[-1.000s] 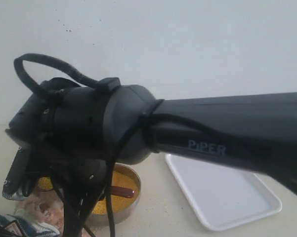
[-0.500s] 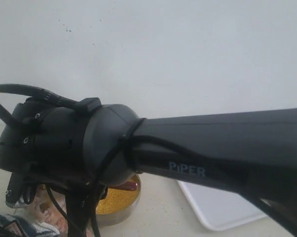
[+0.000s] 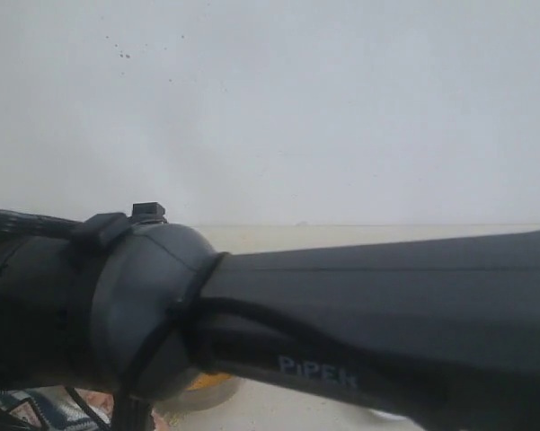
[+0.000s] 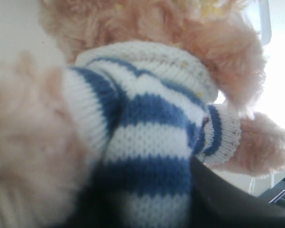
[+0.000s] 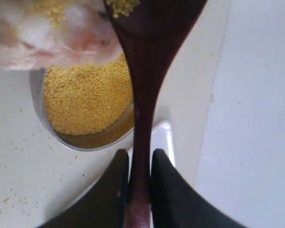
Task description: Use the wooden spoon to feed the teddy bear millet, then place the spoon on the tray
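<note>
Fuzzy teddy bear (image 4: 147, 109), seemingly glossy wooden spoon (image 5: 142, 71)

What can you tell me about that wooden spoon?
The wooden spoon is dark reddish-brown, glossy, with a thin straight handle widening into its bowl. The right gripper clamps the handle between two black fingers. A few yellow millet grains sit on the bowl, which is beside the teddy bear's fur, near the steel bowl.

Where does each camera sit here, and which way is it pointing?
Exterior: off the arms, facing the wall; a black arm fills the lower frame, millet peeks beneath.
Left wrist: pressed close to the teddy bear; a dark robot part edges in.
Right wrist: looks along the wooden spoon clamped in the right gripper, over the millet.
Shared: both wrist views show the bear.
</note>
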